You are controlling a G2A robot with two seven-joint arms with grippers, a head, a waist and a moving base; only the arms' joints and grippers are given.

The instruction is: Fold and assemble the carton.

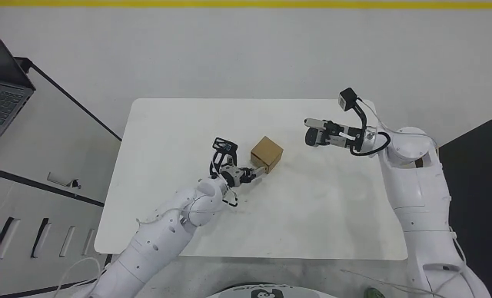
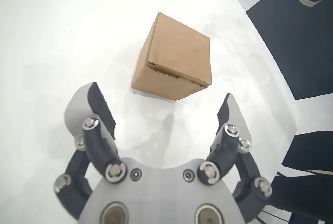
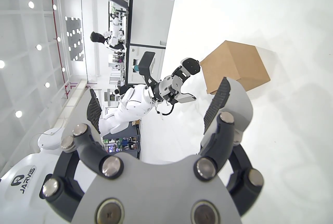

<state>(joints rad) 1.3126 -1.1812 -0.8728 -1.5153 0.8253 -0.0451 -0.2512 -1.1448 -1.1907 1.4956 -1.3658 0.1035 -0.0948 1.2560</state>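
We see the small brown cardboard carton standing closed mid-way across the white table, the left gripper spread just beside it and the right gripper spread well apart, so folding looks about finished.

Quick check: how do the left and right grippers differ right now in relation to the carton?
Distance: the left gripper sits close to the carton, while the right gripper is clearly farther off.
Side: the left gripper faces the carton's side nearer the robot, and the right gripper faces it from the opposite side.
Shared: both are open, empty and aimed at the carton, which stands closed on the table.
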